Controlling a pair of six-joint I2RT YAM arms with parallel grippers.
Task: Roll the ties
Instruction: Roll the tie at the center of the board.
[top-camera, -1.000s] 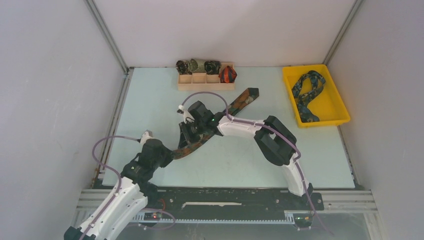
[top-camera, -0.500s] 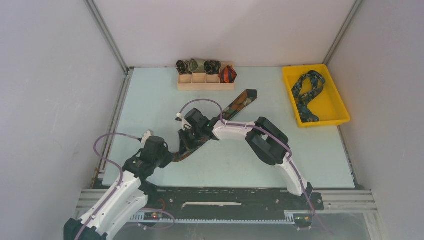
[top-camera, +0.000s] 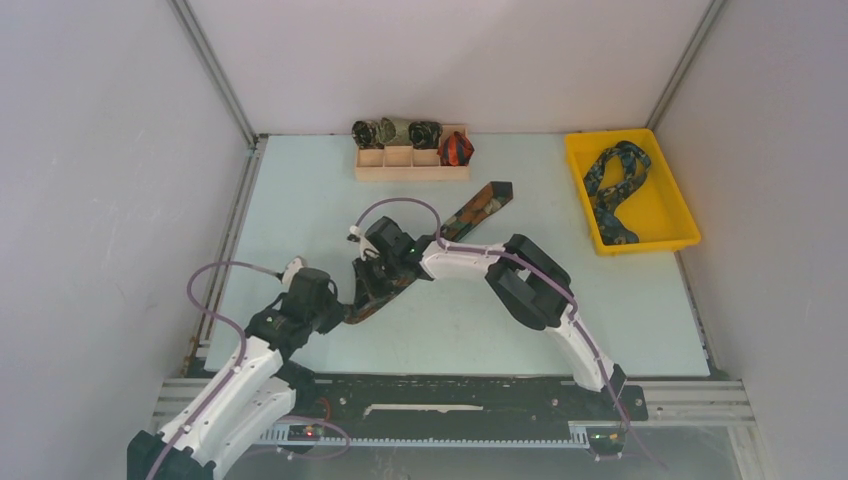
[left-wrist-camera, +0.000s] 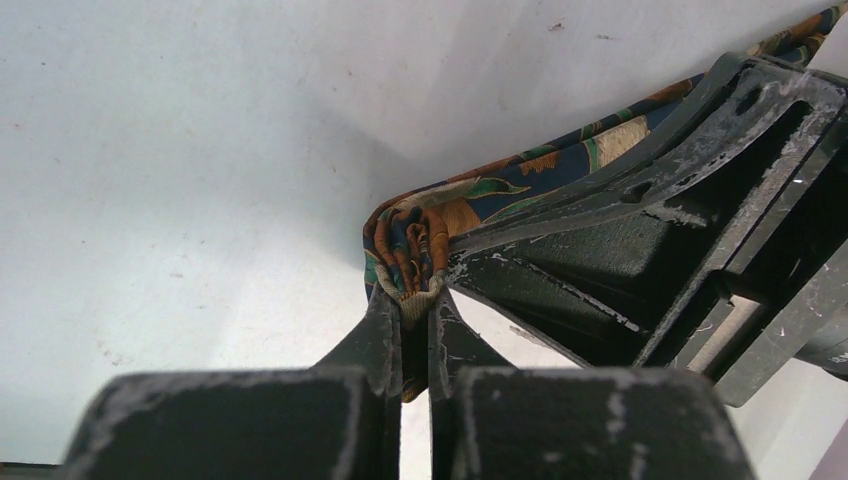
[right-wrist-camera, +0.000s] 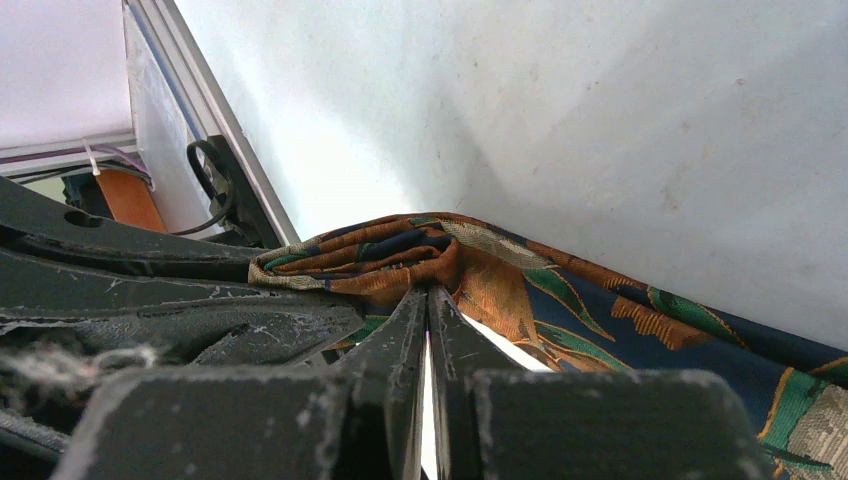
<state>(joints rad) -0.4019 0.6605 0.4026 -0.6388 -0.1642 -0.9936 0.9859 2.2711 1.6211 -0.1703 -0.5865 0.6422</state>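
On the pale counter (top-camera: 300, 200), a little left of the middle, lies a brown-orange tie (top-camera: 480, 203). Its print is busy: rust and orange leaf shapes with green strokes on a navy ground. Its long axis runs on a diagonal, with the broad squared end pointing to the far right, past the right of the wooden organizer (top-camera: 412, 172), and the narrow part leading down to the near left. There both arms meet over it.

At that near-left end the cloth is bunched into a small tight fold, with several layers showing edge-on. The left pincer (left-wrist-camera: 415, 300) is pressed together on this fold, a tuft of cloth nipped between its tips. The right pincer (right-wrist-camera: 428, 292) comes at the same bunch from the opposite side. Its tips are nearly closed, just a sliver of light between them, and they nip the fold of the tie where it humps up from the counter. From there the tie lies flat.

Along the far edge, the organizer holds three dark rolled ties (top-camera: 397, 131) in a row and a red-and-black roll (top-camera: 456, 150) at its right end. A navy tie (top-camera: 610, 190) lies loosely looped in the yellow tray (top-camera: 670, 215) at the far right.
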